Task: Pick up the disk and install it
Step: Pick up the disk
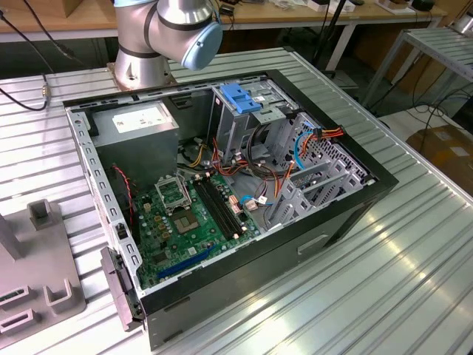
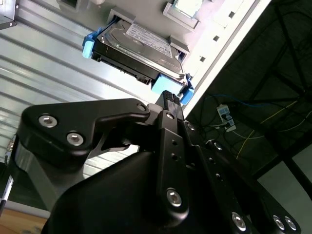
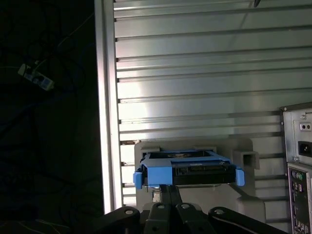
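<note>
Seen in both wrist views, the disk (image 3: 202, 173), a dark hard drive in blue side rails (white label facing sideways), stands upright in a pale grey holder (image 3: 224, 197) on the ribbed metal table (image 3: 195, 73), close to the table's edge. The black tool (image 2: 169, 95) hangs near the disk's blue rail, closed narrow and holding nothing. In the exterior view, an open computer case (image 1: 347, 214) lies on the table, with a blue-tabbed drive cage (image 1: 229, 126) standing inside.
</note>
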{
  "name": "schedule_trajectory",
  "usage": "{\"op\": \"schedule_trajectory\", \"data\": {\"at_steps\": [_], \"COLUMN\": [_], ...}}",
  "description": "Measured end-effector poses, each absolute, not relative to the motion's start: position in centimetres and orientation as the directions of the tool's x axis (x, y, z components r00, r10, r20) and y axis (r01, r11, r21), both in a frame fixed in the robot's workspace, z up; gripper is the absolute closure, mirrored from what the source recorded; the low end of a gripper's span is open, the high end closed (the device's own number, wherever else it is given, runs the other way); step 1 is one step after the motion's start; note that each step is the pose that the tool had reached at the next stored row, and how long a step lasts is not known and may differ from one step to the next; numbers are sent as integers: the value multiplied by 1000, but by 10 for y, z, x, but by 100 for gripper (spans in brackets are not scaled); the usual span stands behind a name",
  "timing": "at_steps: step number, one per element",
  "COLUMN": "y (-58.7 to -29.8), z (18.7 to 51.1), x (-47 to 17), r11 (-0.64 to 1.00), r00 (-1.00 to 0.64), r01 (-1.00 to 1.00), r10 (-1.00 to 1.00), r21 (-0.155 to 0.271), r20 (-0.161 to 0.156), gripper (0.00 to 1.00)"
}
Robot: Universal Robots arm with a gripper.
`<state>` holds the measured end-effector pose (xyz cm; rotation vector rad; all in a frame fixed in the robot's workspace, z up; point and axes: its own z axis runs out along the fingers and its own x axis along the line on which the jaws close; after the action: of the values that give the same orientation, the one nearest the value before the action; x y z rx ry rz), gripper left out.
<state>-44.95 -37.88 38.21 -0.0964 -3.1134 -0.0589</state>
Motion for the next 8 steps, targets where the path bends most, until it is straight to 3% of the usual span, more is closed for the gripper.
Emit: {"op": "schedule_trajectory", "data": {"at_steps": [8], "y": [-379], "z": [382], "x": [-450], "r11": [999], "r00": [-1000], "r01": [-8], "r10": [-9], "r21": [37], "r20": [27], "gripper": [89]}}
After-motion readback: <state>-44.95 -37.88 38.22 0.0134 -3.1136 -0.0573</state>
